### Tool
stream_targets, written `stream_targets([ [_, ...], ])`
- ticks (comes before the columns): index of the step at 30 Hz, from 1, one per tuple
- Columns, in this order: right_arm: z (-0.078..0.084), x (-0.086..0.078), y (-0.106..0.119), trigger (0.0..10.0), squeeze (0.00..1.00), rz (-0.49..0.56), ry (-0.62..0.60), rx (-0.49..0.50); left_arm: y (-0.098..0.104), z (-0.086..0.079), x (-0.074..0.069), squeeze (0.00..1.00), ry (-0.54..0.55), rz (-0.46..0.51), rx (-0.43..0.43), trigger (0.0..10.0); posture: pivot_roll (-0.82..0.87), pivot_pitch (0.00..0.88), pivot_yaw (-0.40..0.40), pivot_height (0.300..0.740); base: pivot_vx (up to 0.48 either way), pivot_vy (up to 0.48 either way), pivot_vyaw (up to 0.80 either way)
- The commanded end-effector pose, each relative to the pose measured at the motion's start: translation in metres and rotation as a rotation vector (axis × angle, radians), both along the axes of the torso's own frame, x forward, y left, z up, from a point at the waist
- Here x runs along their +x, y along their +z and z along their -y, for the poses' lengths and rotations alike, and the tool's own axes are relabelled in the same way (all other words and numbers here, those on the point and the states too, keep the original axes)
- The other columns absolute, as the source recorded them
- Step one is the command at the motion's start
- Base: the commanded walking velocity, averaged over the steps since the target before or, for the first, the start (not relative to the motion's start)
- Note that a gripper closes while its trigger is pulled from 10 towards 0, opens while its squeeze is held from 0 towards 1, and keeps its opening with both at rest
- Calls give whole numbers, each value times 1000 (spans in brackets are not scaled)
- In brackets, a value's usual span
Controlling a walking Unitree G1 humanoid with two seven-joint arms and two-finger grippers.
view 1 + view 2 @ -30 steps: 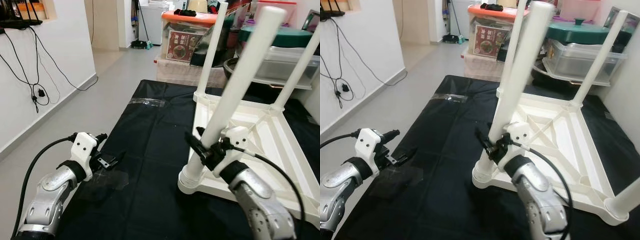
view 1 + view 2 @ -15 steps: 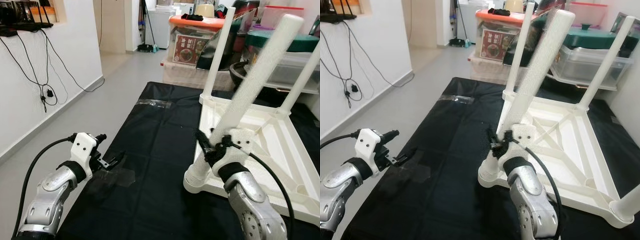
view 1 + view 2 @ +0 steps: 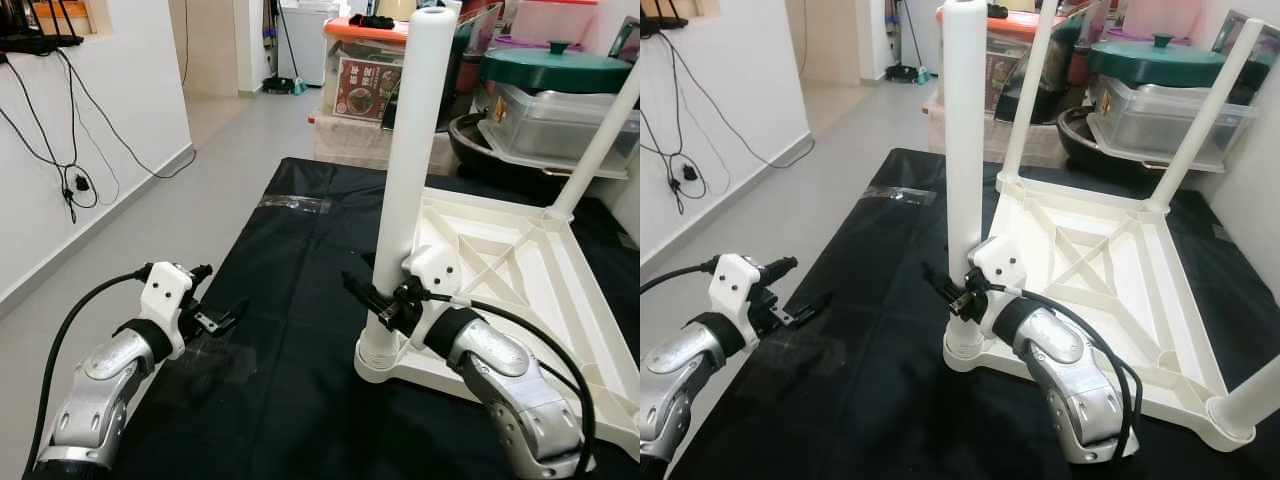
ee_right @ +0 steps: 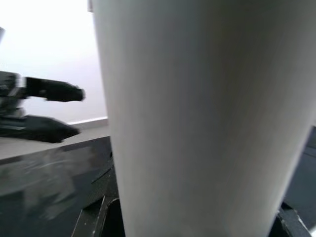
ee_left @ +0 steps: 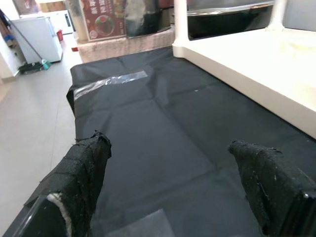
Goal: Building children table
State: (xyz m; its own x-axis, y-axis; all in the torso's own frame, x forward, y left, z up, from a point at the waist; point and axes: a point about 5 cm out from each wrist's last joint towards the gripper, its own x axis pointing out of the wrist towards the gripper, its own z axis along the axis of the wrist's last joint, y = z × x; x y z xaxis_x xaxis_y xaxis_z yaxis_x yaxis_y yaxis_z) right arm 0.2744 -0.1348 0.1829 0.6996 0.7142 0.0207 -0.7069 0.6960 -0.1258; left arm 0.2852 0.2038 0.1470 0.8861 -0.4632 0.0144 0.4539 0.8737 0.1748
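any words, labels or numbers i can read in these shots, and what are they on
None can be read.
Red poster leaning on the storage box with the orange lid: it carries print, too small and blurred to read.
White table, its legs, black cloth and both grippers: no text visible.
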Motion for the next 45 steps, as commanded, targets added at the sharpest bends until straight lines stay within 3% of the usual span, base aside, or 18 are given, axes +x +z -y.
stream_targets([
  [1,-3,-1,-12,0,0,-71,77,23,-1,-2,-1,0,12,-10,-10,10000,125,0,-102,740,0,0,0],
  [12,-7,-4,-11,0,0,-121,287,187,-3,-1,-4,0,24,-22,-35,10000,158,0,-122,740,0,0,0],
  [21,-4,3,-16,0,0,-87,389,160,-2,-3,-5,0,29,-25,-40,10000,177,0,-129,740,0,0,0],
  [30,-7,5,-20,0,0,-87,408,126,-3,-3,-8,0,35,-31,-42,10000,178,0,-129,740,0,0,0],
  [38,-7,14,-30,0,0,-110,204,95,-4,-3,-7,0,30,-37,-40,10000,162,0,-121,740,0,0,0],
  [40,-6,11,-41,0,0,-142,44,82,-5,-3,-8,0,31,-40,-41,10000,157,0,-127,740,0,0,0],
  [41,-6,11,-41,0,0,-142,44,82,-5,-3,-8,0,31,-40,-41,10000,157,0,-127,740,0,0,0],
  [43,-1,6,-54,0,0,-217,-120,61,-6,-3,-9,0,35,-45,-44,10000,156,0,-126,740,0,0,0],
  [45,2,5,-60,0,0,-254,-190,54,-7,-3,-10,0,37,-47,-46,10000,156,0,-126,740,0,0,0],
])
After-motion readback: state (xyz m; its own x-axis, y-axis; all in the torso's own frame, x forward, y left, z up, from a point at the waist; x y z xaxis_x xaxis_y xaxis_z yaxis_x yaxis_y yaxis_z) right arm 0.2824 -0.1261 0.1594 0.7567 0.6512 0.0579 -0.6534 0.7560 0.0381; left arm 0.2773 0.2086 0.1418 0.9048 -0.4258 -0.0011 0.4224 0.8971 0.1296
